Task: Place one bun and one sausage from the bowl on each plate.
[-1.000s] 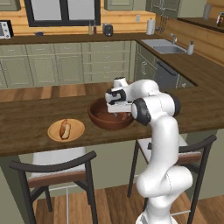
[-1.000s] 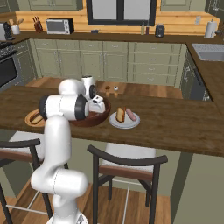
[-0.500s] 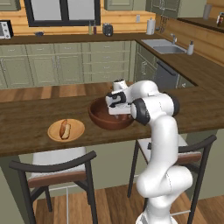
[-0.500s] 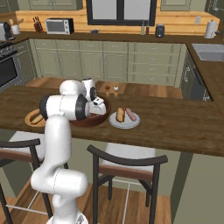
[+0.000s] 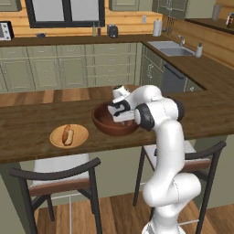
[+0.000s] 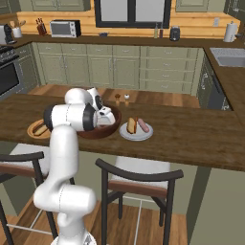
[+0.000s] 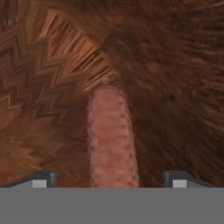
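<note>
Kitchen cabinets in pale green line the back walls, with a sink (image 5: 171,47) at the far right corner and a microwave (image 6: 65,28) on the far counter. Nearer, a long dark wooden counter (image 5: 27,121) carries everything, with two chairs (image 5: 57,176) tucked under its near edge.

On it, the white arm (image 5: 167,151) bends forward and reaches down into the bowl (image 5: 103,121), which sits mid-counter between the two plates. In the hand view the bowl's wood grain (image 7: 48,65) is seen close up, and one sausage (image 7: 111,135) lies on its floor, lengthwise between the two fingertips (image 7: 41,178). The gripper (image 7: 111,181) stands wide, a tip well out on either side of the sausage with a clear gap to each, so nothing is gripped.

To the bowl's left in the left base view, the tan plate (image 5: 80,137) holds a bun (image 5: 67,135); whether a sausage lies with it is too small to tell. On the bowl's other side, just beside its rim in the right base view, the grey-white plate (image 6: 125,136) holds a bun (image 6: 131,125) and a sausage (image 6: 142,126) side by side.

Two small shakers (image 6: 121,99) stand behind the bowl near the counter's far edge.
</note>
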